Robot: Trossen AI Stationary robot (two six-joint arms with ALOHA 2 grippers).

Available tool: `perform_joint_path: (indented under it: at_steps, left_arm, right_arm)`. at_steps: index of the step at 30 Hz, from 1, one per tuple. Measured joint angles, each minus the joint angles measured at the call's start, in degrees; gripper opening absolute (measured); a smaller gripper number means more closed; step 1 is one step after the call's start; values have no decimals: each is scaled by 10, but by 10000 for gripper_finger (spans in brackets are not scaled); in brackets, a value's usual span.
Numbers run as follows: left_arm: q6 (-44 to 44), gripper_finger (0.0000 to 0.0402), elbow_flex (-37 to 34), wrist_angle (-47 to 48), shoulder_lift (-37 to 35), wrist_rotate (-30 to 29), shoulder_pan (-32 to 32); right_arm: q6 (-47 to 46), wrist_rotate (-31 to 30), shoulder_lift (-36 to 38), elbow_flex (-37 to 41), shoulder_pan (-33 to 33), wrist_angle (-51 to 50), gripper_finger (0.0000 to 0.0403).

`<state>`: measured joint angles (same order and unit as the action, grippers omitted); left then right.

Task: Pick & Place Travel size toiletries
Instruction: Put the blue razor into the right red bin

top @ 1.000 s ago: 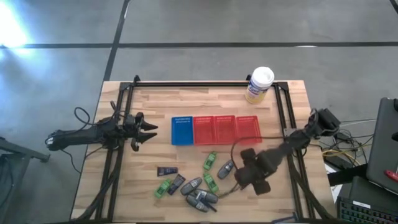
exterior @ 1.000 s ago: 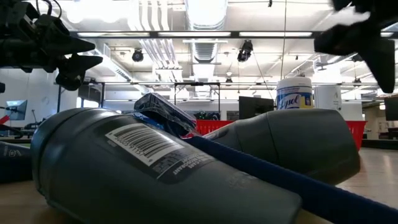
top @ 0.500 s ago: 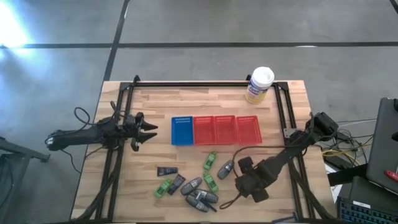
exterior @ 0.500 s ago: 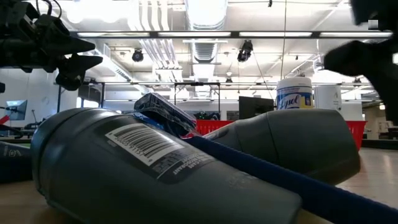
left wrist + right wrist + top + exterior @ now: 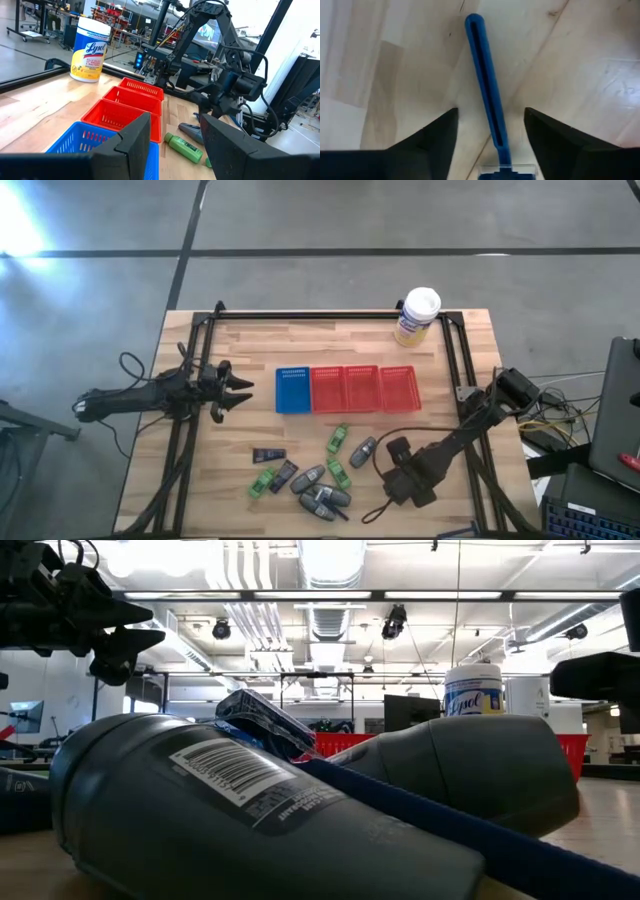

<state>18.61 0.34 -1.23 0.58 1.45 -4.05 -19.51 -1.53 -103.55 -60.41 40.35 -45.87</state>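
Travel size toiletries lie near the table's front edge: green packets [image 5: 338,438], grey oval containers [image 5: 325,498] and dark tubes [image 5: 268,454]. A thin blue razor-like stick [image 5: 485,80] lies flat on the wood. My right gripper [image 5: 490,114] [image 5: 405,480] points down over it, open, one finger on each side of the handle and apart from it. In the low view a blue stick [image 5: 450,825] slants across two grey containers [image 5: 200,810]. At the table's left edge my left gripper [image 5: 175,145] [image 5: 235,390] waits level and open, holding nothing.
A blue slotted tray [image 5: 293,390] and a row of red trays [image 5: 365,388] stand in mid-table. A yellowish canister with a white lid [image 5: 417,316] is at the far right. Black frame rails [image 5: 195,370] run along the table's left, right and far sides.
My right gripper has sunk toward the table and drifted toward the near edge, staying pointed down. The toiletries have not moved.
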Motion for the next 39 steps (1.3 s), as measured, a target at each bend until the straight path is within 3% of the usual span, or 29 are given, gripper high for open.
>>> perform_joint_path:
  at_steps: [14,18,22,32,35,39]
  left_arm:
    - [0,179,0,0,0,0,0]
    - [0,179,0,0,0,0,0]
    - [0,179,0,0,0,0,0]
    - [0,179,0,0,0,0,0]
    - [0,179,0,0,0,0,0]
    - [0,179,0,0,0,0,0]
  right_arm:
    - [-38,-3,-1,0,3,3,23]
    - [-99,-11,15,3,-1,-19,25]
    - [-234,-46,71,5,-11,-78,27]
    - [-775,-182,324,100,-138,-100,25]
    - [-822,-201,381,141,-195,-96,31]
    - [-803,-201,414,187,-275,-60,41]
